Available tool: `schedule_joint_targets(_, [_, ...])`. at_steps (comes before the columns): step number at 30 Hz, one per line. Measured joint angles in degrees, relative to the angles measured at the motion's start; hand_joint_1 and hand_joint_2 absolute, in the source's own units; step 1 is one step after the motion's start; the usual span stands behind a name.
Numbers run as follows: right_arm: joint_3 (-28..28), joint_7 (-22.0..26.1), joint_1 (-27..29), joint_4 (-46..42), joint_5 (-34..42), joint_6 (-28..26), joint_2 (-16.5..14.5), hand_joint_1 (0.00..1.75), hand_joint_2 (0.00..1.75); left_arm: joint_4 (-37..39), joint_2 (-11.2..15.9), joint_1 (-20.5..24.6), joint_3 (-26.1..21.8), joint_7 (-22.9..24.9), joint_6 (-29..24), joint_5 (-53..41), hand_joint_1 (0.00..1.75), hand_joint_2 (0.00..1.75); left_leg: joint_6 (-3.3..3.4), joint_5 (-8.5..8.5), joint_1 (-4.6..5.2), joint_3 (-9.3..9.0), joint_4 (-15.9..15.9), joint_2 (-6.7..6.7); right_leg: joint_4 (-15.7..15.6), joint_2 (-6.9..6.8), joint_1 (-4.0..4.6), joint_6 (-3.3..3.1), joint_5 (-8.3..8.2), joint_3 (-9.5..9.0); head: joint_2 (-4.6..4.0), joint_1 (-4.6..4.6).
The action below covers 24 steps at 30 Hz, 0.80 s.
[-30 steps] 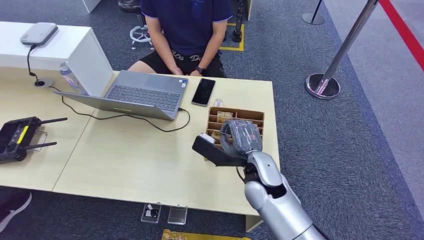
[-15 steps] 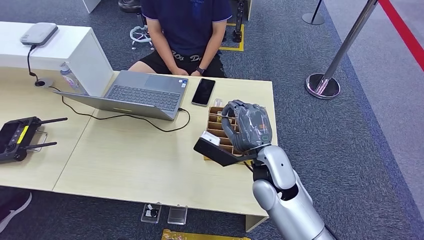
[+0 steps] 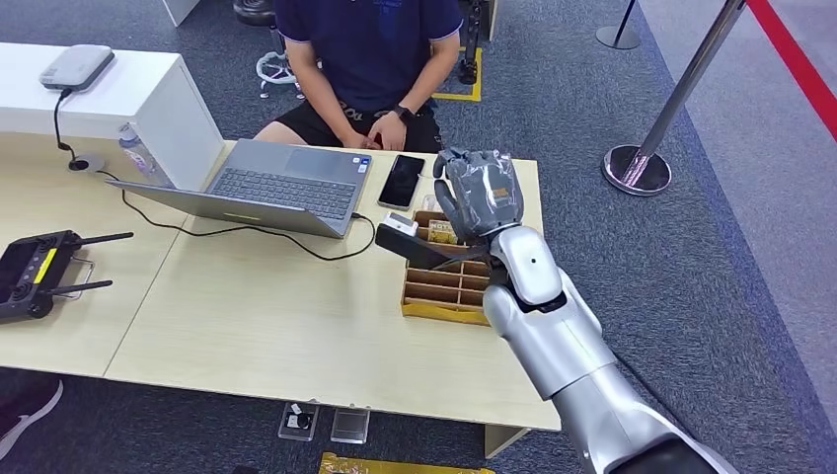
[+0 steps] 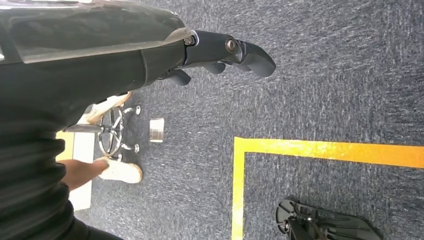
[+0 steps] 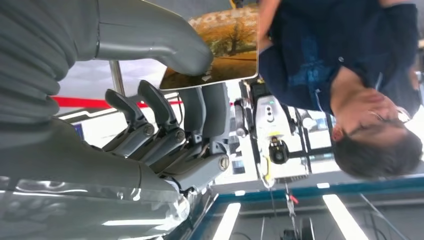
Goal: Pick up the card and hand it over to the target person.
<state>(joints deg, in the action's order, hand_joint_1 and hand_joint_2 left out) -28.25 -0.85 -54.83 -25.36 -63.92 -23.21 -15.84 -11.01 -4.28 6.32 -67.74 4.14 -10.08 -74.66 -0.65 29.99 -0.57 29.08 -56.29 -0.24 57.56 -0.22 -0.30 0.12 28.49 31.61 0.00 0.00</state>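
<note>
Grey carpet (image 3: 612, 89) ran around the pale wooden counter (image 3: 266, 316) you were working at, with a chrome stanchion base (image 3: 637, 169) standing off to the robot's right. Across the counter sat the person (image 3: 370, 59) in a dark blue shirt, hands resting in the lap. On the counter you had an open grey laptop (image 3: 276, 188) with its black cable trailing toward you, a black phone (image 3: 402, 181) just beside the laptop, a black controller with antennas (image 3: 35, 272) at the robot's left, and a cardboard divider box (image 3: 444, 286) near the right edge.

Your right hand (image 3: 479, 193) was raised over the far end of that box, close to the phone and reaching toward the person. In the right wrist view it (image 5: 165, 100) pinched the card (image 5: 220, 47) between the thick grey thumb and the darker fingers (image 5: 150, 115); the card showed a brown and golden printed picture and stuck out past the thumb toward the person's chest. From the head view the card itself was hidden behind the hand, so you could not judge it there.

Your left hand (image 4: 220, 52) hung over the carpet near a yellow floor line (image 4: 300, 150), its fingers curled loosely with nothing in them that you could see.
</note>
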Motion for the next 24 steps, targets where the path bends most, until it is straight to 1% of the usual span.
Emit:
schedule_joint_targets(12, [1.6,-3.5,-3.8,6.3,-2.7,2.0,-1.0,1.57,1.75,0.0,-0.1,0.4,-0.3,-0.1,-0.4,-0.1,0.0,1.75,0.0,-0.05,0.01,0.11,0.0,-0.04,0.0,-0.05,-0.01,0.0,-0.04,0.1,0.0,0.0])
schedule_joint_targets(24, [3.5,-3.7,-4.2,7.2,-3.9,0.6,-1.0,1.57,1.75,0.1,0.3,0.1,-0.5,0.9,-0.5,-0.3,0.0,1.75,-0.01,-0.01,-0.01,0.09,0.0,-0.08,0.0,-0.08,0.01,0.0,0.01,0.06,0.0,0.0])
